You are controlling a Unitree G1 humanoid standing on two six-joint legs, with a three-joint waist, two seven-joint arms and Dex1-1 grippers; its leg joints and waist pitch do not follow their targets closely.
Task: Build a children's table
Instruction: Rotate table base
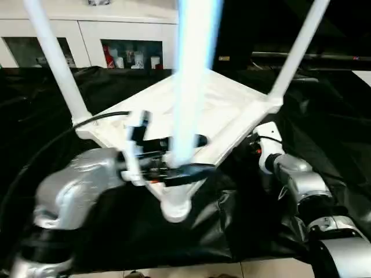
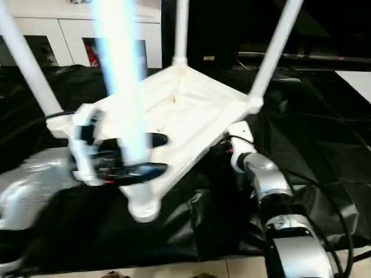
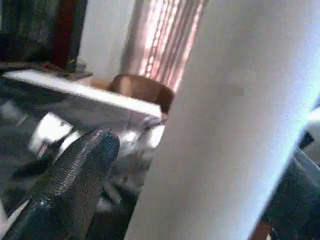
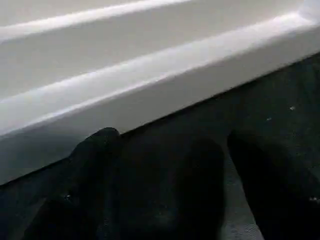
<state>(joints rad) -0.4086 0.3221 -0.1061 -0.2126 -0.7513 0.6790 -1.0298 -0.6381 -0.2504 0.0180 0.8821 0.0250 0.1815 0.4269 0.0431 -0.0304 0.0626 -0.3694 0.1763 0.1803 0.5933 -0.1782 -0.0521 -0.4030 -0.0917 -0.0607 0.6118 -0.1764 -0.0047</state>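
Left gripper [image 1: 174,156]: we see its two black fingers [image 3: 75,180] spread wide either side of the near leg [image 1: 191,81], one finger on each flank; firm pressure we cannot confirm.
Right gripper [image 4: 165,190]: our fingers stand apart, holding nothing, low on the black cover just beside the tabletop's right rim [image 4: 150,85].
Tabletop [image 1: 214,110]: it lies upside down on the work table [image 1: 324,133], one corner toward us, sockets up.
Legs: we count four, all upright, long axes rising out of the corner sockets; near, left [image 1: 55,61], right [image 1: 295,49], far [image 2: 181,29].
Near socket [image 1: 175,207]: it sits well back from the table's near edge.
Surroundings: a white cabinet [image 1: 87,35] with glass doors stands far left; a black cable [image 1: 35,156] arcs over our left forearm.
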